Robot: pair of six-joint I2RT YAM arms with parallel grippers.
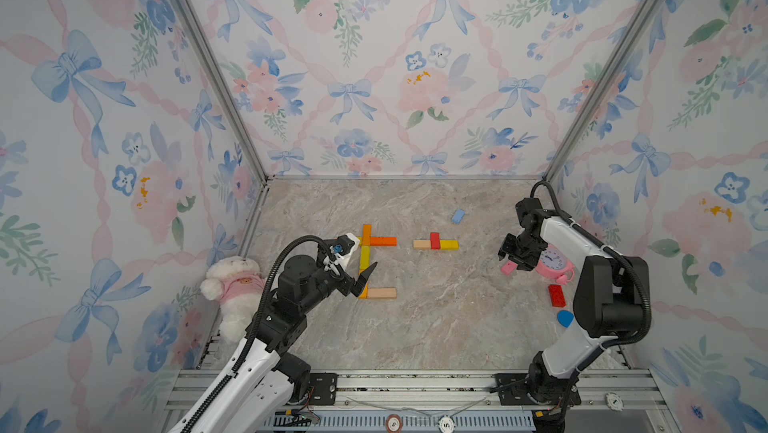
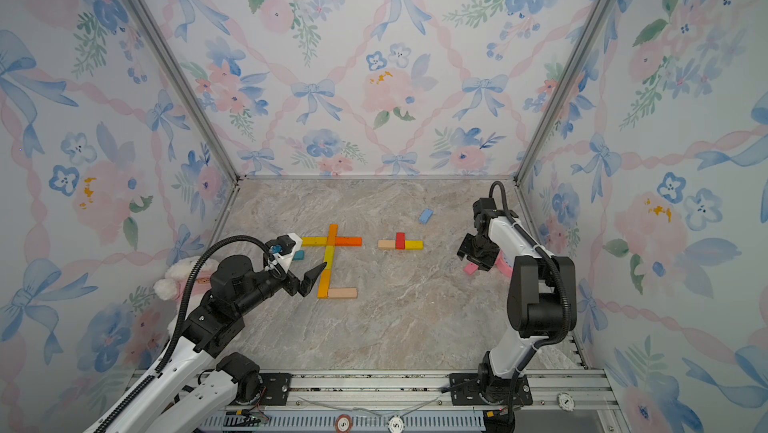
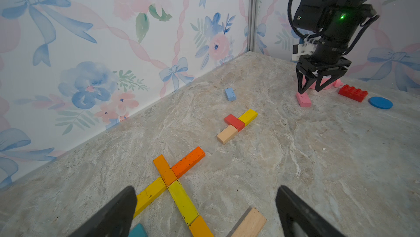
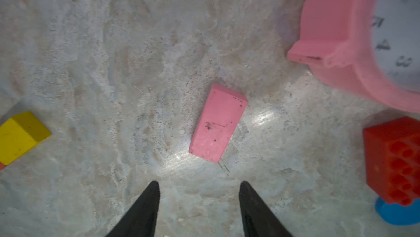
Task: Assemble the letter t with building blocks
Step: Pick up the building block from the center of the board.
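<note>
In both top views, the left claw (image 1: 362,279) is seen spread wide and empty, held over the stem of the yellow-and-orange block figure (image 1: 365,258) on the worktop (image 1: 436,327). At 3 o'clock from its crossbar, a bare-wood, red and yellow row (image 1: 435,243) is laid, and a light blue block (image 1: 458,216) lies at 1 o'clock of that row. The right claw (image 1: 513,261) is held partly spread over the pink block (image 1: 507,268), with a pink alarm clock (image 1: 555,264) just beside it at 3 o'clock.

In the left wrist view, a teal block (image 3: 138,231) is glimpsed beside one finger (image 3: 118,210).

In the right wrist view, nothing is gripped. The pink block is shown lying flat, apart from both fingertips (image 4: 152,192).
</note>
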